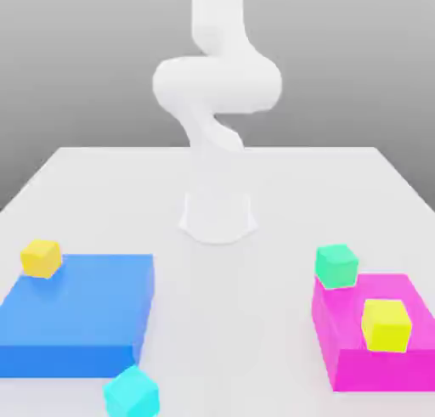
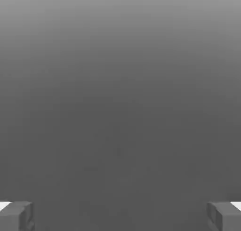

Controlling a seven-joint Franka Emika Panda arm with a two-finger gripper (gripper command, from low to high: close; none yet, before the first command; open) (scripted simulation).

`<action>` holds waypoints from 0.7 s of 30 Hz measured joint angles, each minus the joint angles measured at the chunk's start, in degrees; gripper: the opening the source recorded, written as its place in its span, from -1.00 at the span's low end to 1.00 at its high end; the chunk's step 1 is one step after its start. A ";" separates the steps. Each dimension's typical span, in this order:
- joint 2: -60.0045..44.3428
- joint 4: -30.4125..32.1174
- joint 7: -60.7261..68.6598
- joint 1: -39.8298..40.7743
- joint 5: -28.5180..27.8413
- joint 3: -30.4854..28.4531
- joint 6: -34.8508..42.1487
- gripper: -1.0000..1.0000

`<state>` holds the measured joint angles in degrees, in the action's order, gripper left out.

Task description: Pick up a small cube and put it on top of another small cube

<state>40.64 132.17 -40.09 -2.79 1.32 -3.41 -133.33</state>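
Cyan was the nearest small cube (image 1: 132, 393), at the exterior view's lower edge, beside the near corner of the blue block (image 1: 76, 309). It was turned with one corner toward the camera, so I judged that the claw (image 2: 120, 217) would need to turn itself before gripping two opposite faces. Nothing was held: the claw stood wide, with free space between its fingers, which seemed suitable for receiving a cube.

At the exterior view's right lay the magenta block (image 1: 378, 370), broad and flat, and it served as a low support. A yellow cube (image 1: 386, 326) stood near its front edge. Behind that one was the mint-green cube (image 1: 336, 267), at the block's far left corner as this view showed it; whether its whole base was supported, I could not tell. For this reason, the cyan cube would probably have to be lowered gently and centrally, because a sideways push could tip the green one.

Farther along the blue block, an orange-yellow cube (image 1: 41, 259) appeared by the far left corner. It did not concern the task. The arm (image 1: 217, 84) rose at the far part of the bench (image 1: 297, 186), well apart from the cubes, so the first step, the reaching, remained to be done.
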 joint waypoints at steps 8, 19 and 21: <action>-16.84 1.26 20.11 -7.57 6.17 -10.26 -5.02 0.00; -39.86 2.89 48.30 -10.16 16.09 -16.75 -11.58 0.00; -43.80 3.24 52.70 -9.44 16.87 -16.72 -12.95 0.00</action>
<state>-3.16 135.41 12.62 -12.23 18.19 -20.12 -146.28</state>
